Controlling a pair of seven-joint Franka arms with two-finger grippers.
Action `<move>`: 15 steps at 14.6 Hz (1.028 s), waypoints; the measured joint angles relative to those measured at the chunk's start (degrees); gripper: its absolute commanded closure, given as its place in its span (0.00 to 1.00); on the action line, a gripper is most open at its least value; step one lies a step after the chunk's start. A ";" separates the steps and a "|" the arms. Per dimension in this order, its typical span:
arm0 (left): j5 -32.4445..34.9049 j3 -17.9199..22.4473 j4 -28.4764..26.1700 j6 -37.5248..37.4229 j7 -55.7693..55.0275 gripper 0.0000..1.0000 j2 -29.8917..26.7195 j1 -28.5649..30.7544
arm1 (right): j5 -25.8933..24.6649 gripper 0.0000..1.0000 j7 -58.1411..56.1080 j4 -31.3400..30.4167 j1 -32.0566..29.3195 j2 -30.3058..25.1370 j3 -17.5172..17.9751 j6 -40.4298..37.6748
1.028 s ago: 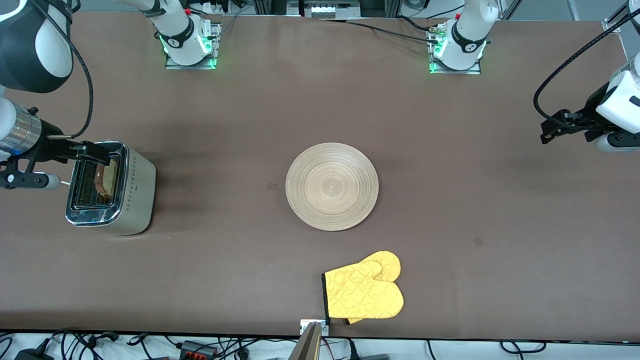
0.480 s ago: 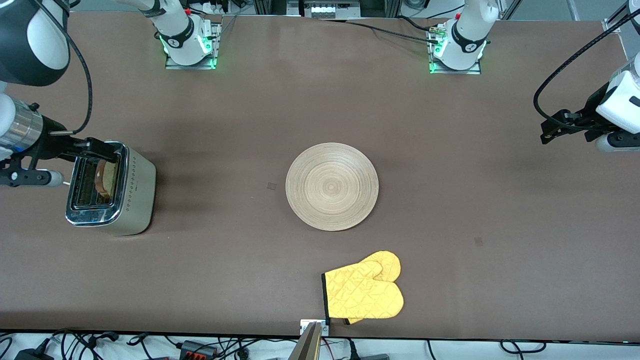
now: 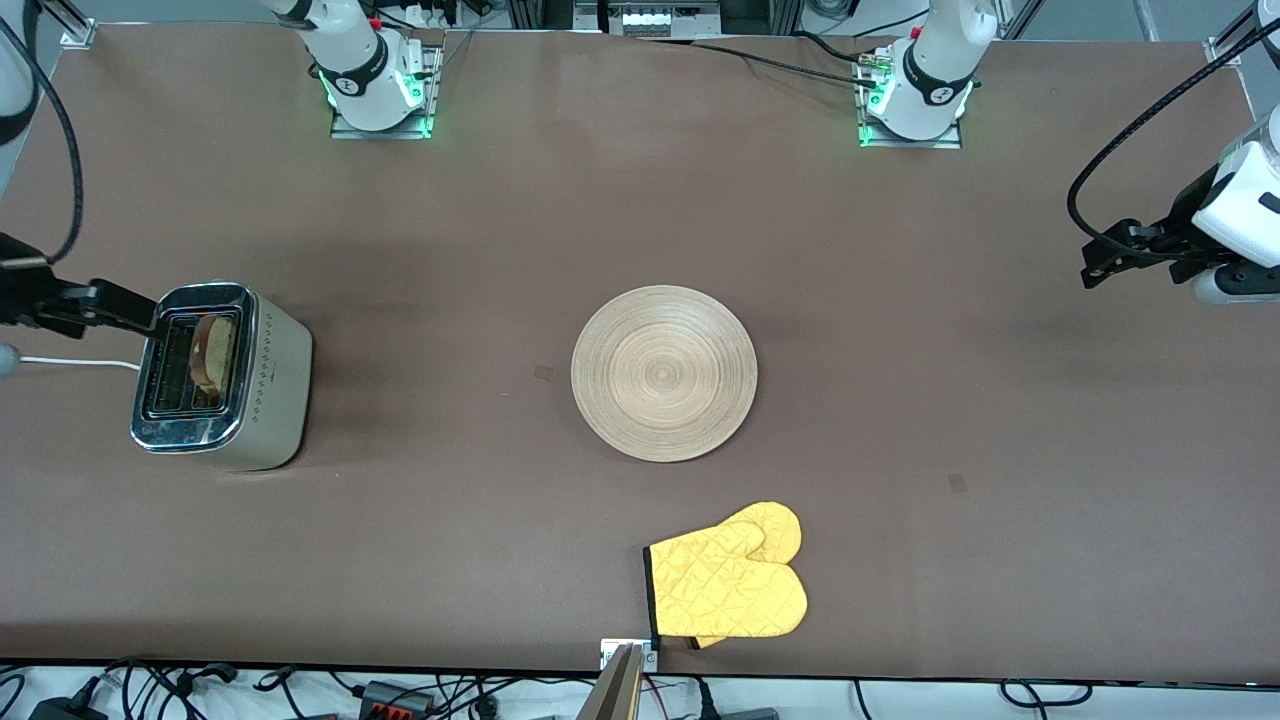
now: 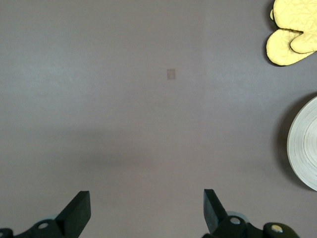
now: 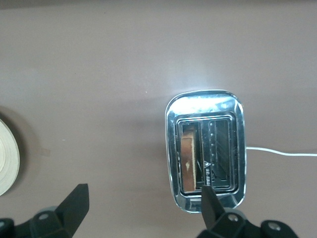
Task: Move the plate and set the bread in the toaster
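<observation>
Standing on the brown table (image 3: 420,560) toward the right arm's end, the toaster (image 3: 222,375) carries the bread (image 3: 211,352) upright in the slot that lies toward the table's middle; the slice's dark crust and pale face show above the chrome top, and the right wrist view confirms that the second slot holds nothing. A white cord (image 3: 75,362) runs from the toaster toward the table edge at the right arm's end. The right gripper (image 3: 125,308) hangs high over the table near the toaster; its two fingers (image 5: 74,203) stand fully spread and hold nothing. The plate (image 3: 664,373) lies flat near the middle of the table, well apart from the toaster, with nothing on it. A yellow oven mitt (image 3: 728,585) lies nearer to the front camera than the plate, close to the table edge, apart from the plate. The left arm waits at its own end of the table: the left gripper (image 3: 1105,262) hangs over bare table surface, well apart from the plate, and its fingers (image 4: 77,213) are likewise spread wide and empty, as the left wrist view shows
</observation>
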 measured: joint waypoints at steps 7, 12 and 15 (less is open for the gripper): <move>0.00 0.01 0.02 0.00 0.02 0.00 0.04 0.60 | -2.74 0.00 0.00 -5.46 -1.37 -3.42 1.93 3.12; 0.00 0.01 0.16 0.00 0.02 0.00 0.06 0.61 | -3.20 0.00 0.00 -16.68 -1.37 -12.44 2.05 5.66; 0.00 0.01 0.25 0.00 0.02 0.00 0.06 0.61 | -3.22 0.00 0.00 -20.30 -1.37 -16.20 2.13 4.47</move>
